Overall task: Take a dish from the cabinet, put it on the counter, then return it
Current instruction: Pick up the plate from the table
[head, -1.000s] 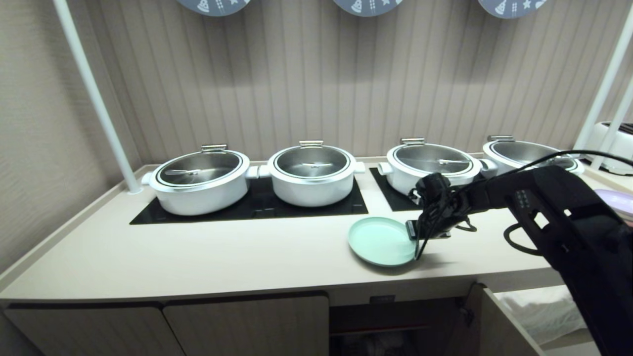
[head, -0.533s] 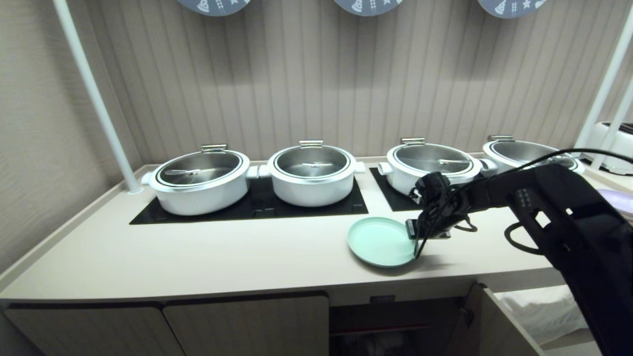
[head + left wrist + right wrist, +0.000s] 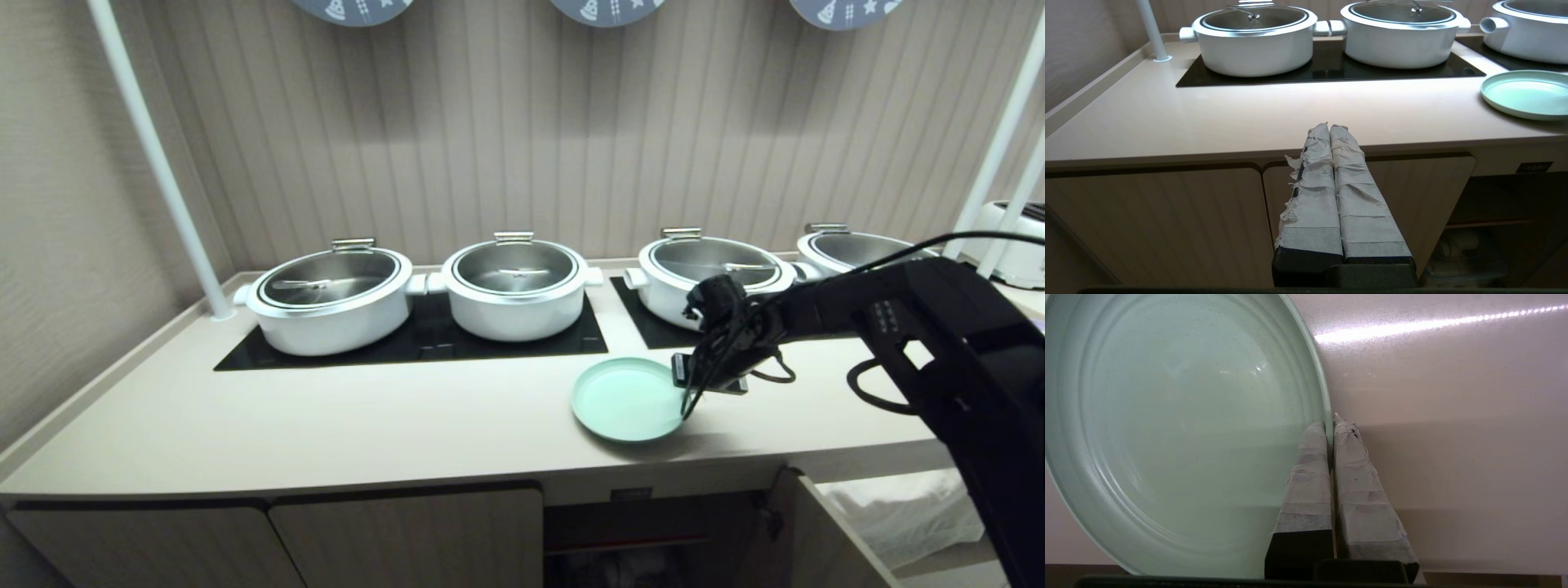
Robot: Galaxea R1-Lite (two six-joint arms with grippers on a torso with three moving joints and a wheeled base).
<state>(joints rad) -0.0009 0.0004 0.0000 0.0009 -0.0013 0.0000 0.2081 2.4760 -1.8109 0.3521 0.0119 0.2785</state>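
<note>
The right gripper (image 3: pixel 1330 422) is pinched tight on the right rim of the dish (image 3: pixel 627 398), one finger inside the rim and one outside. The dish is pale green and round. It is held just above the counter (image 3: pixel 367 425) near the front edge, a bit right of the middle. Just behind it is a black hob (image 3: pixel 424 339) with two white pots (image 3: pixel 331 300) on it. More pots stand on another hob to the right. Below the dish the cabinet (image 3: pixel 653 531) is open, with its door (image 3: pixel 824 539) swung out to the right. The left gripper (image 3: pixel 1329 130) hangs low in front of the closed doors on the left, its two taped fingers pressed together, holding nothing
</note>
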